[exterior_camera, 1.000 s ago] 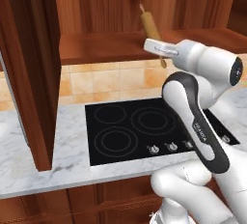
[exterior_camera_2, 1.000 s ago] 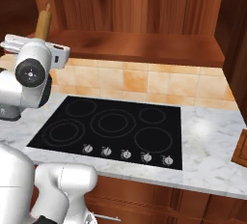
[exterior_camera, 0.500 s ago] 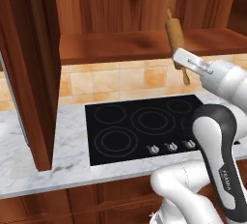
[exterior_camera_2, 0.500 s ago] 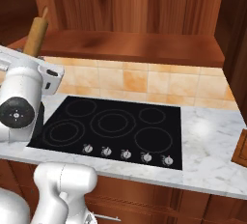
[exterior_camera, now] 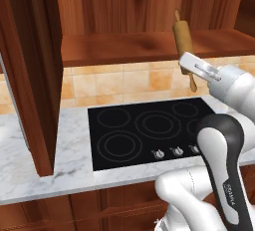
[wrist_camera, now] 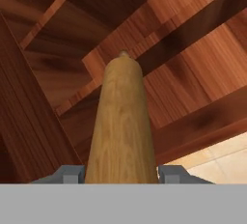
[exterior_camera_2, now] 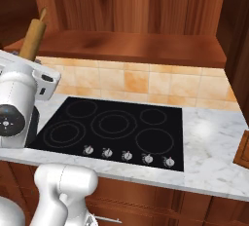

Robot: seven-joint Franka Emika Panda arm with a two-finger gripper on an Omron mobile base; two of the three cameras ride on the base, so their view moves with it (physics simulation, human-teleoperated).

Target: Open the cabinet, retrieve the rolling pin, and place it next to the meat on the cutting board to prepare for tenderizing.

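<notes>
My gripper [exterior_camera: 191,68] is shut on the rolling pin [exterior_camera: 183,36], a light-tan wooden cylinder that stands tilted upward above the hand, in front of the open cabinet [exterior_camera: 124,46]. In the right base view the rolling pin [exterior_camera_2: 33,40] rises from the gripper [exterior_camera_2: 25,60] at the far left. In the hand view the rolling pin [wrist_camera: 120,126] runs straight away between the fingertips of the gripper [wrist_camera: 120,175]. The cabinet door [exterior_camera: 25,75] hangs open at the left. A brown corner of the cutting board [exterior_camera_2: 243,149] shows at the right edge. The meat is out of view.
A black glass stovetop [exterior_camera: 149,130] with a row of knobs lies in the marble counter [exterior_camera: 30,165] below the hand. Tan tiles line the wall behind it. The stovetop [exterior_camera_2: 112,127] has bare marble counter [exterior_camera_2: 214,137] to its right, before the board.
The hand has carried the rolling pin out from the cabinet shelf and to the right, then a little lower. The grip has not changed.
</notes>
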